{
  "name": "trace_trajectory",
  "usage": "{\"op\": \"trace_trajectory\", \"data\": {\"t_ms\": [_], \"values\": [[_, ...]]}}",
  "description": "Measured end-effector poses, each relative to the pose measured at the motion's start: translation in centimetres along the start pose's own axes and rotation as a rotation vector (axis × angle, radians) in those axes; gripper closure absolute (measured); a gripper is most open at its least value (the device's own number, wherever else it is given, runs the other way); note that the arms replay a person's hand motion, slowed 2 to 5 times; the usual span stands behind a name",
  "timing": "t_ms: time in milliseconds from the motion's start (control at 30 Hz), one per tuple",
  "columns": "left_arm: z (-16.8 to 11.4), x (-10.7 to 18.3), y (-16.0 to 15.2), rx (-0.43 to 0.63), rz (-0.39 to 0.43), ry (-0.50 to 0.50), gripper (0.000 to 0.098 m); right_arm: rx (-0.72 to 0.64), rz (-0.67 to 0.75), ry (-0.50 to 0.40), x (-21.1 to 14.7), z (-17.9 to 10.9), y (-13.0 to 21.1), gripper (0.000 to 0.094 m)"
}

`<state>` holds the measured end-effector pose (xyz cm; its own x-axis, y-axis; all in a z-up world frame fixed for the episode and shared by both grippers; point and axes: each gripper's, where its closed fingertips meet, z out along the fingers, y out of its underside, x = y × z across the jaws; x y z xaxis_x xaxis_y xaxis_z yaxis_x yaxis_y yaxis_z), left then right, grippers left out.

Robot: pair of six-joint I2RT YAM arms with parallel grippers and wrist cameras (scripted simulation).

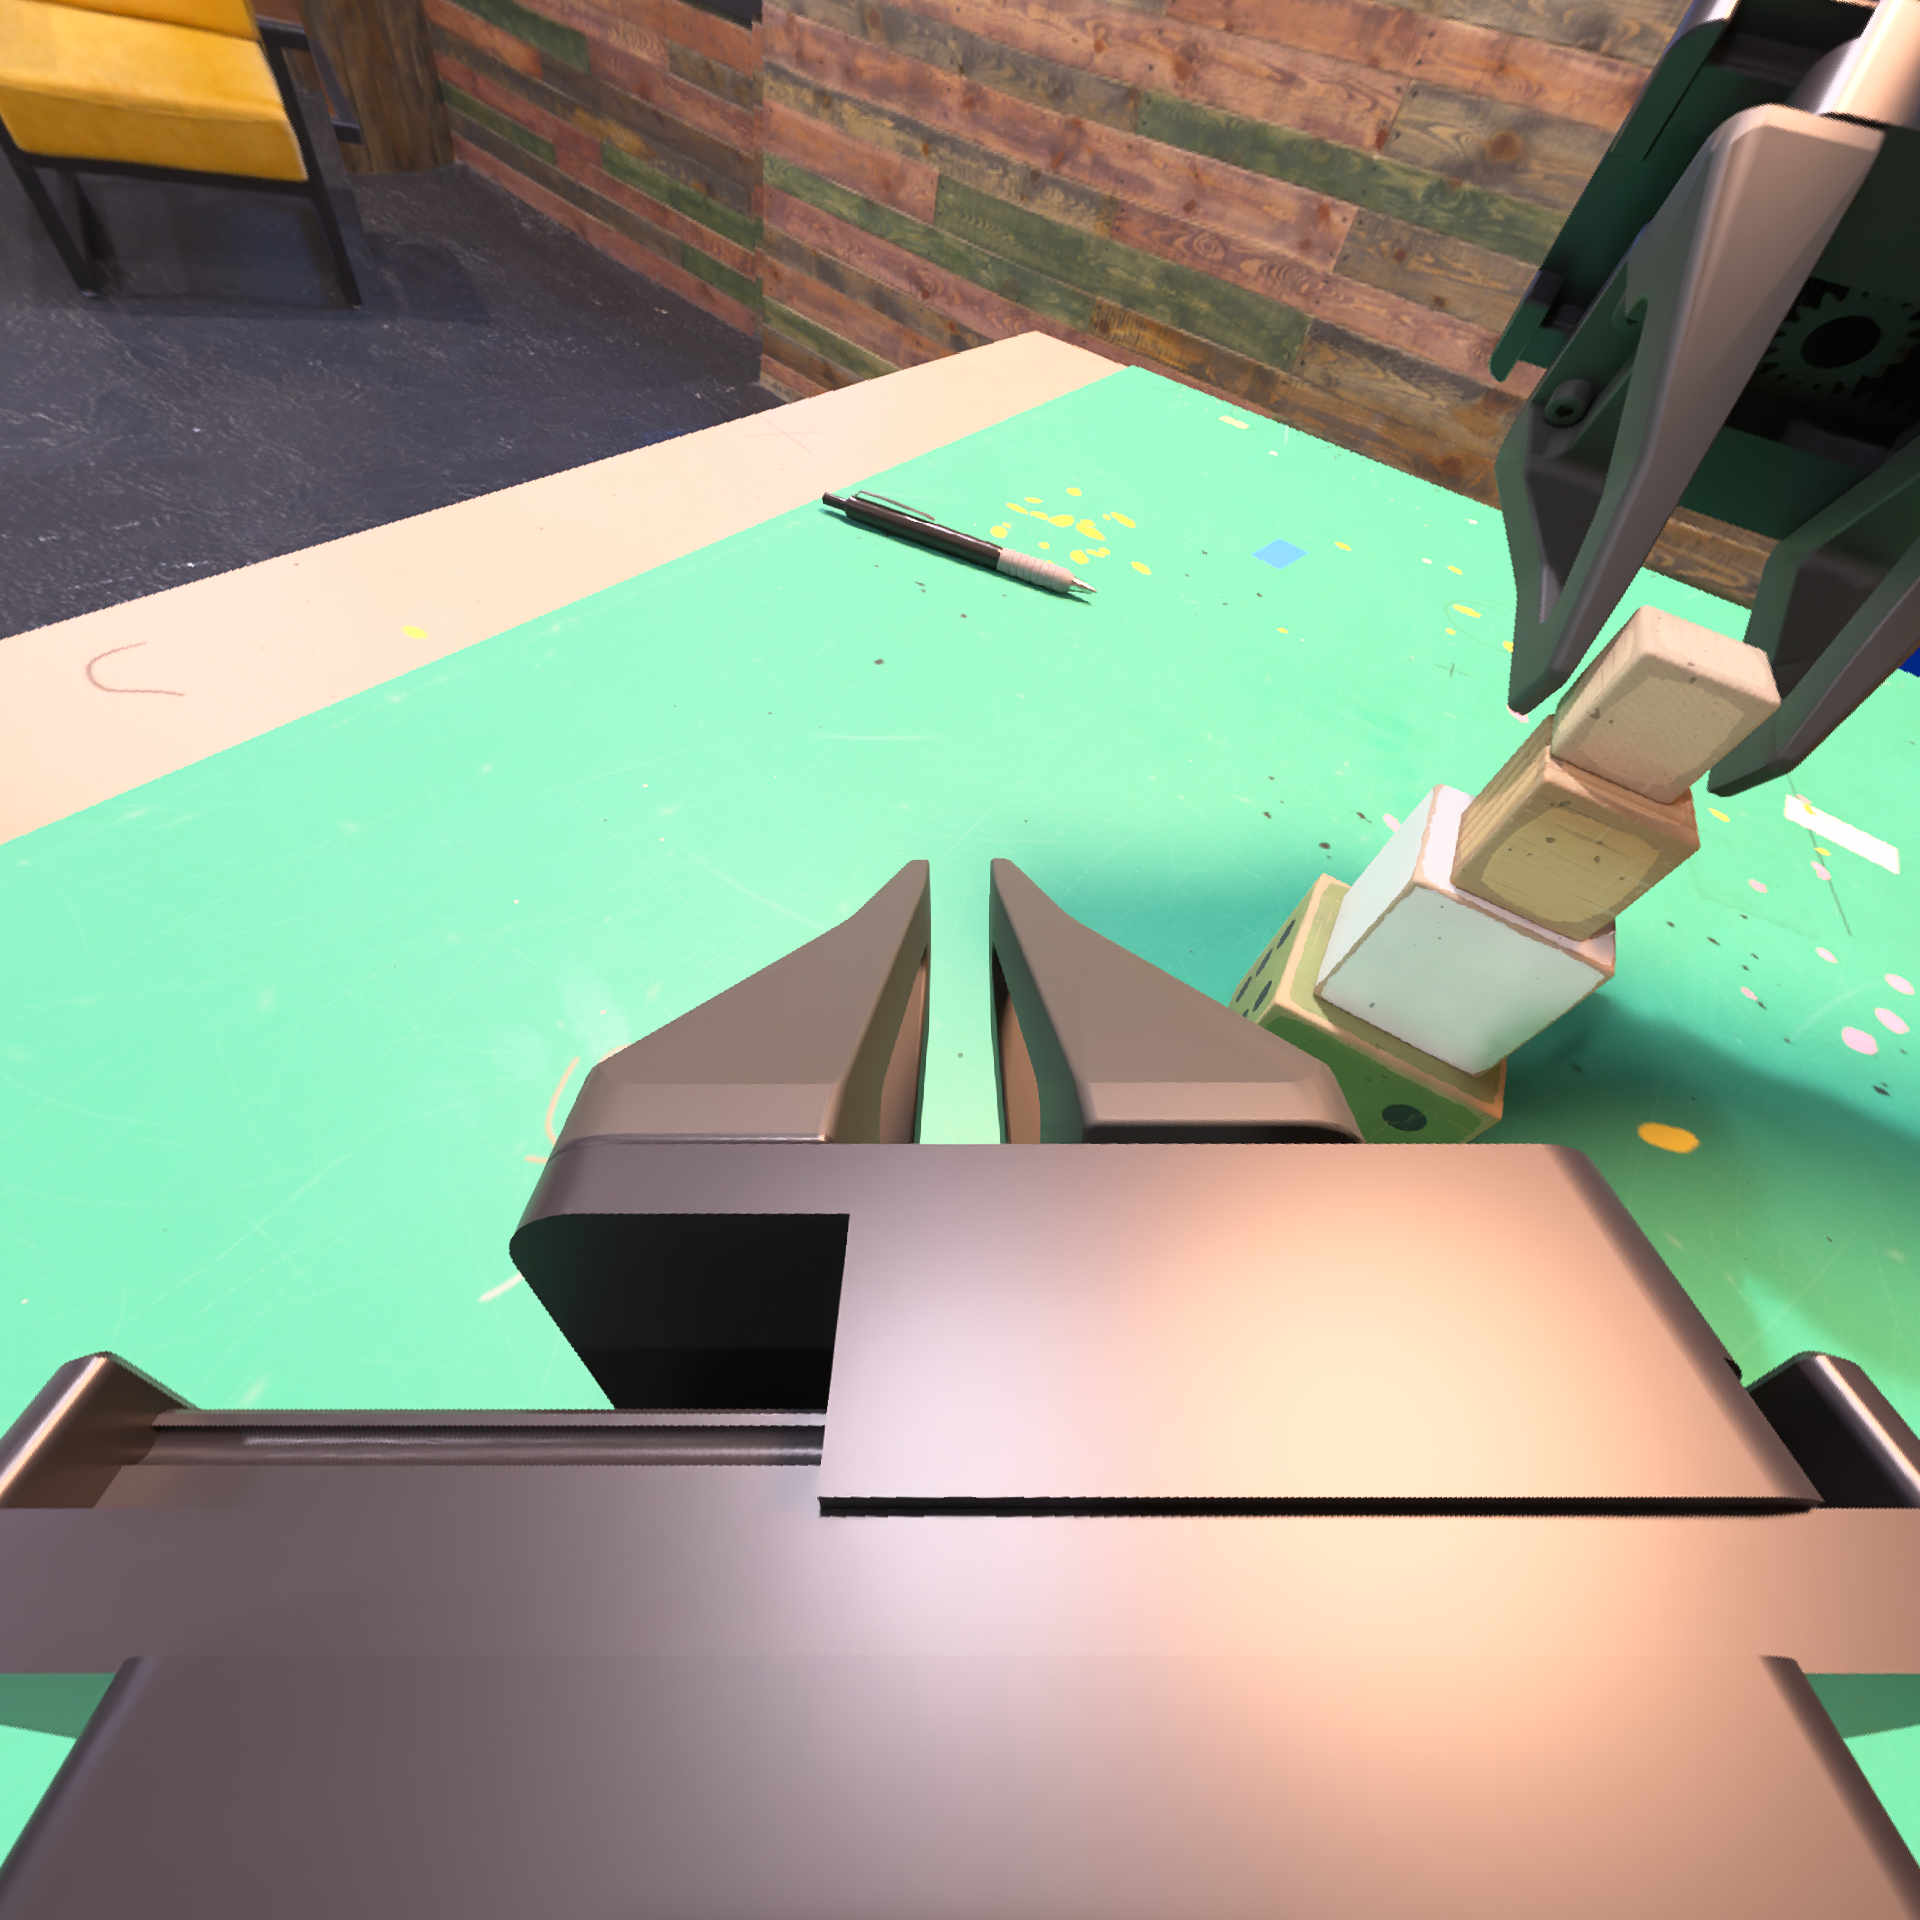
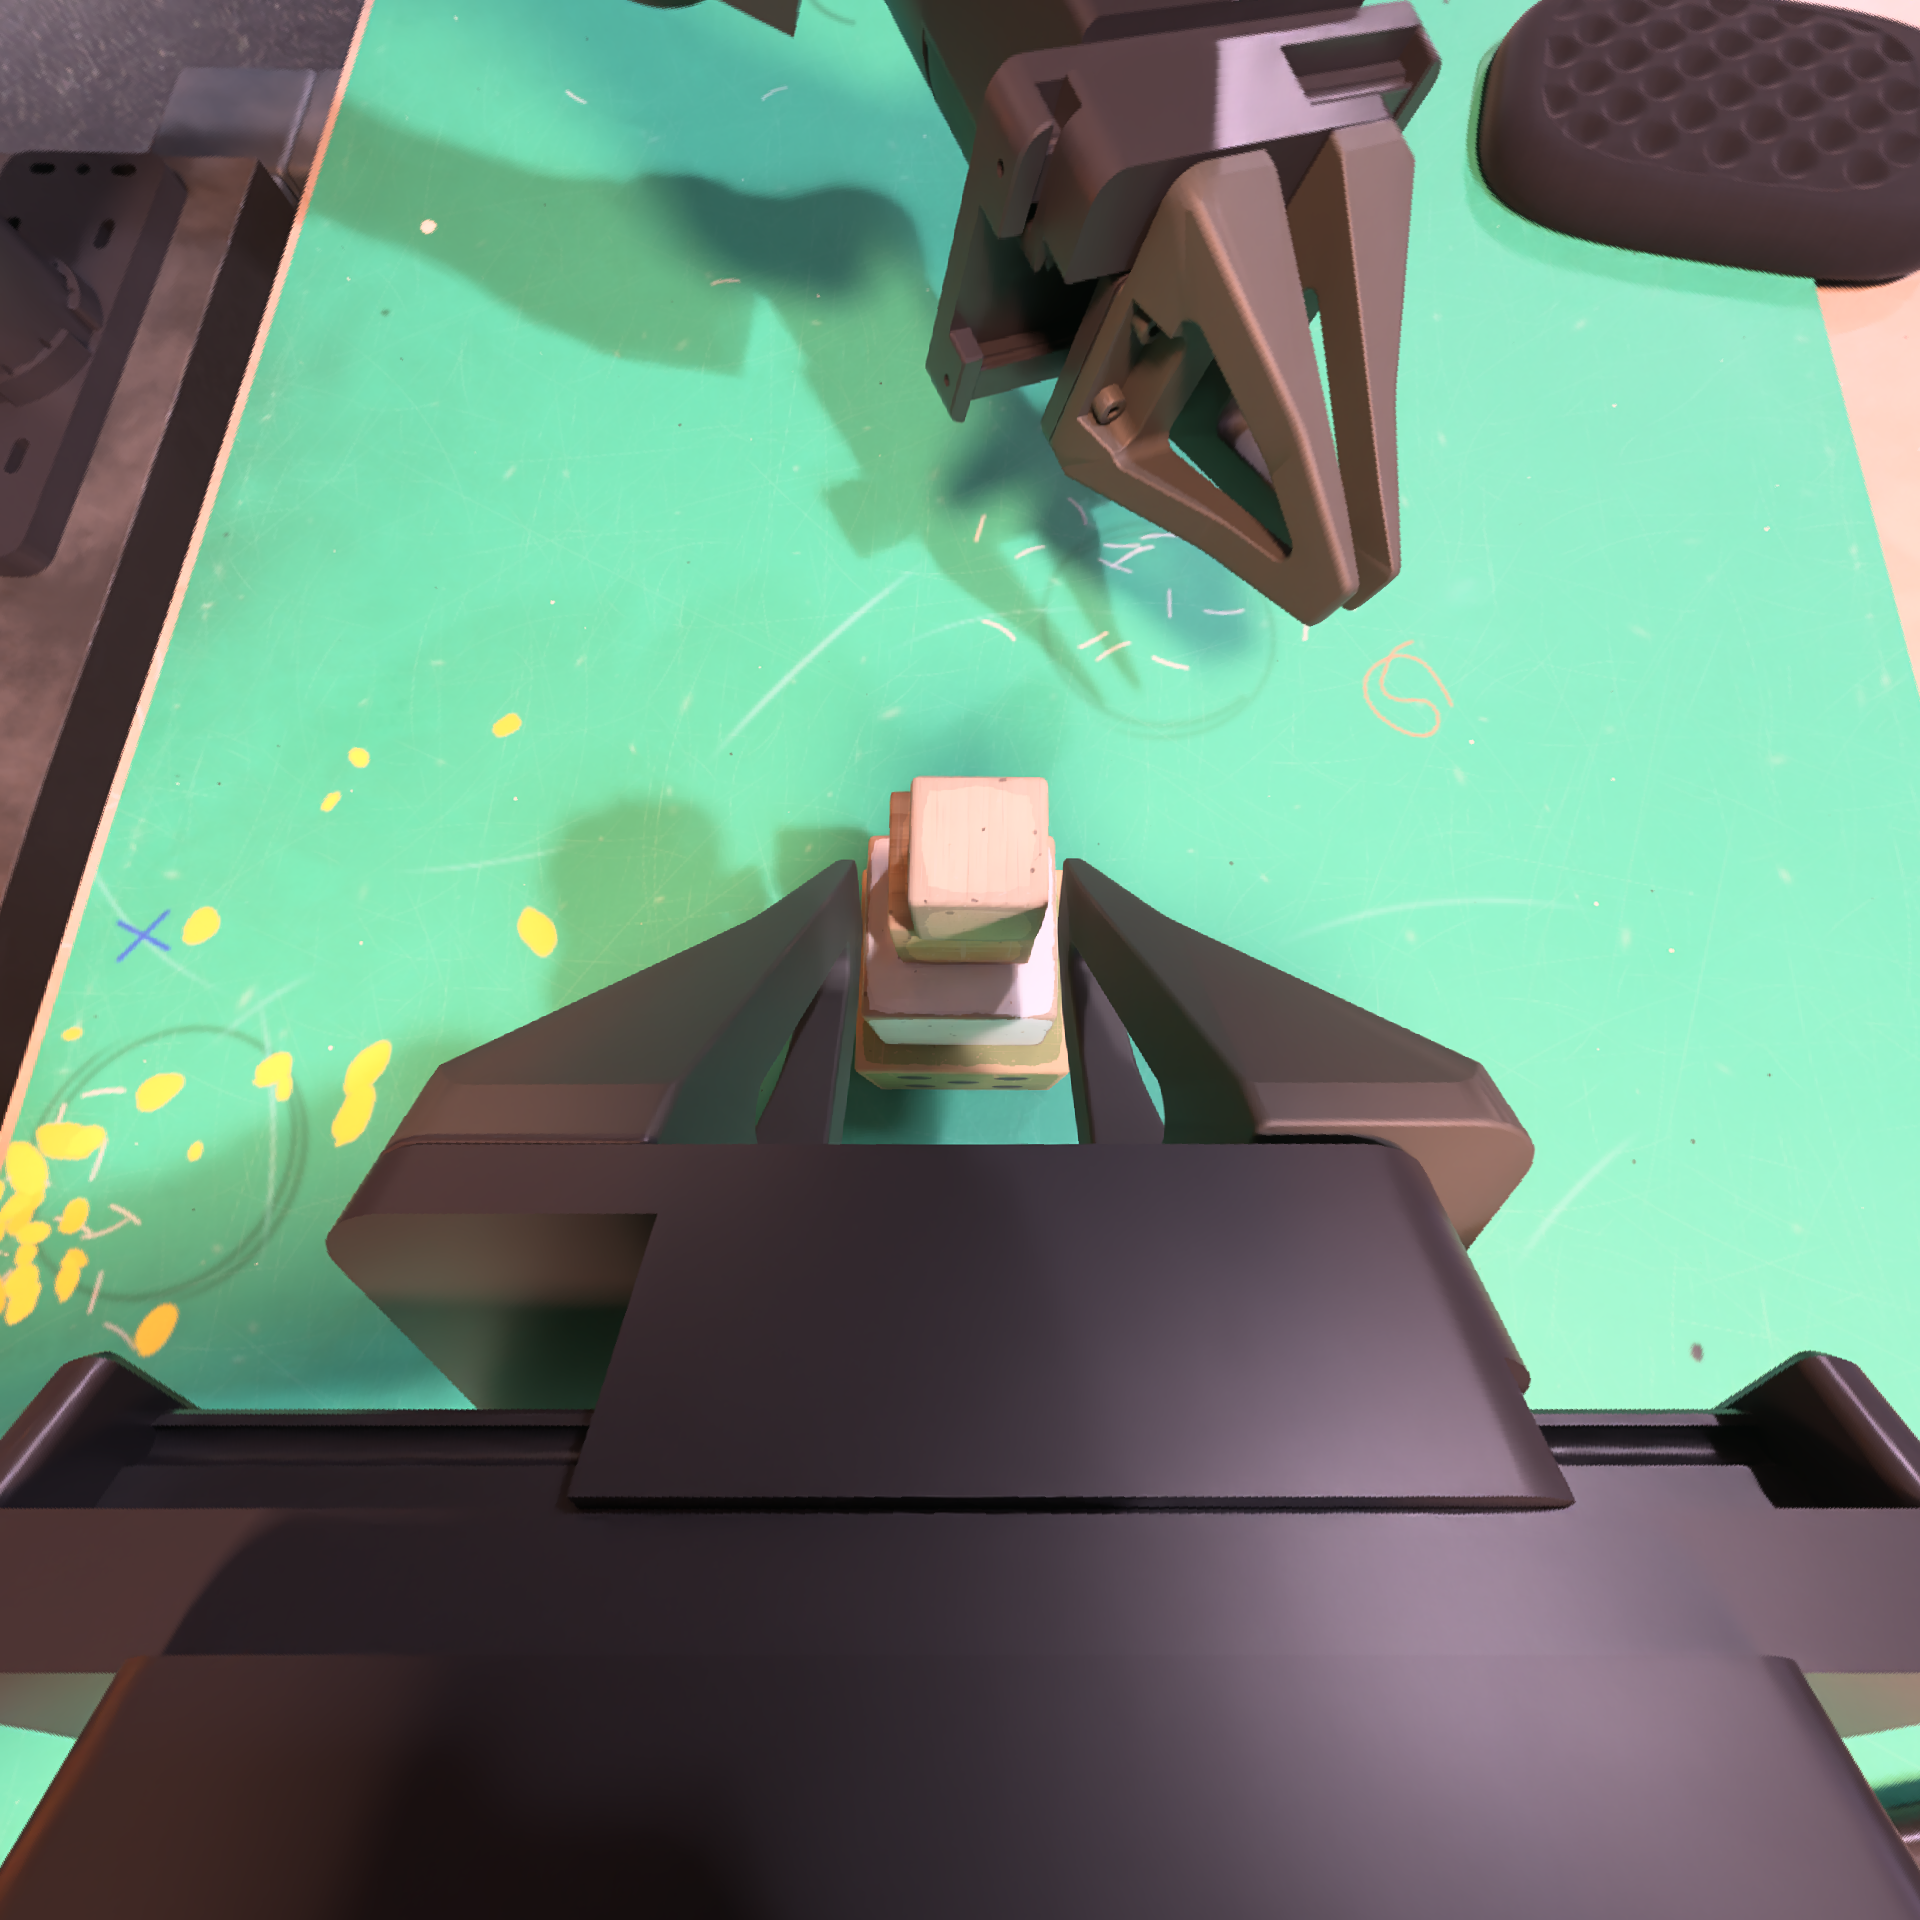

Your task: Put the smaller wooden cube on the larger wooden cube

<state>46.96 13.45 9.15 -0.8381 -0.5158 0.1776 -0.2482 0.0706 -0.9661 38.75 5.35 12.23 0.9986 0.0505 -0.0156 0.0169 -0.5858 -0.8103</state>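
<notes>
Several cubes stand in one stack on the green mat (image 1: 623, 831). The small pale wooden cube (image 1: 1662, 717) (image 2: 977, 842) rests on top, on the larger tan wooden cube (image 1: 1558, 852) (image 2: 971, 948). Below them are a white cube (image 1: 1455, 977) (image 2: 956, 992) and a green dotted cube (image 1: 1392, 1101) (image 2: 961, 1070). My right gripper (image 2: 961, 868) (image 1: 1631, 738) is open, its fingers straddling the top cube with narrow gaps on both sides. My left gripper (image 1: 961, 873) (image 2: 1340, 608) is shut and empty, low over the mat, left of the stack.
A black pen (image 1: 956, 540) lies on the mat behind the left gripper. A black perforated object (image 2: 1714, 135) sits at the mat's far corner. The beige table edge (image 1: 312, 623) runs left. A yellow chair (image 1: 145, 94) and a plank wall (image 1: 1039, 208) stand beyond.
</notes>
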Motion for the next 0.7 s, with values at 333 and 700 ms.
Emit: {"op": "trace_trajectory", "data": {"t_ms": [333, 700], "values": [[0.0, 0.1, -0.6, 0.022, 0.009, 0.005, 0.0877, 0.026, -0.060, 0.019, -0.2, -0.6, 0.6, 0.0554], [-0.3, 0.2, -0.9, 0.050, 0.014, -0.008, 0.0841, 0.190, -0.076, 0.026, -0.6, -2.6, -0.2, 0.0538]]}}
